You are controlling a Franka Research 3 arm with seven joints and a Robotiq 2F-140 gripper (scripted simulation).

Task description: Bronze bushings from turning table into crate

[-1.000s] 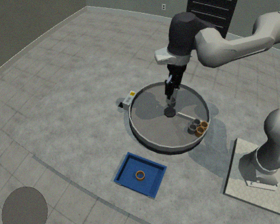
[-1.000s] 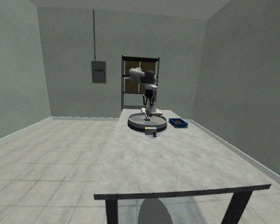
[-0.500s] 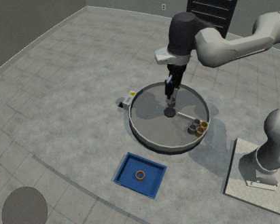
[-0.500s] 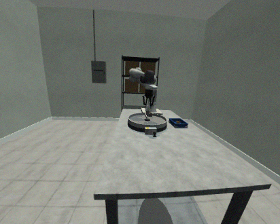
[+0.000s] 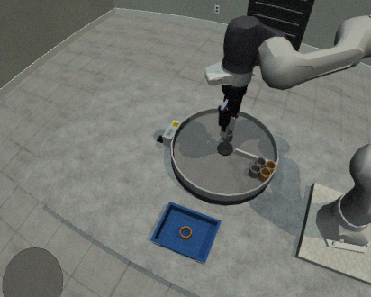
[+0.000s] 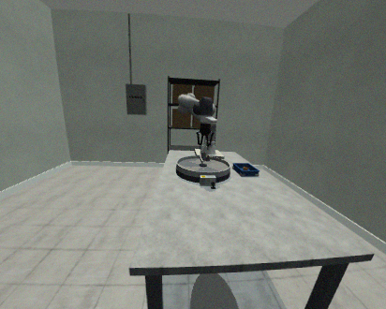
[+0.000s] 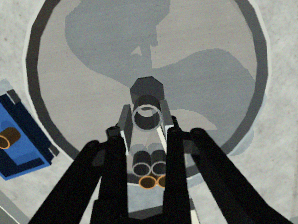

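Note:
My gripper (image 5: 226, 133) hangs over the middle of the round turning table (image 5: 223, 155), a little above its dark hub (image 5: 224, 148). It is shut on a grey steel bushing (image 7: 146, 111), which the wrist view shows as a ring between the fingers. At the table's right rim stand two steel bushings (image 5: 257, 166) and two bronze bushings (image 5: 267, 170), close together. They also show in the wrist view, steel (image 7: 150, 162) above bronze (image 7: 148, 182). The blue crate (image 5: 186, 231) lies on the worktop in front of the turning table and holds one bronze bushing (image 5: 185, 232).
A small control box (image 5: 171, 130) sits at the turning table's left rim. My arm's base stands on a pale plinth (image 5: 340, 234) at the right. A dark shelf (image 5: 280, 15) stands at the back. The crate's edge shows in the wrist view (image 7: 20, 140).

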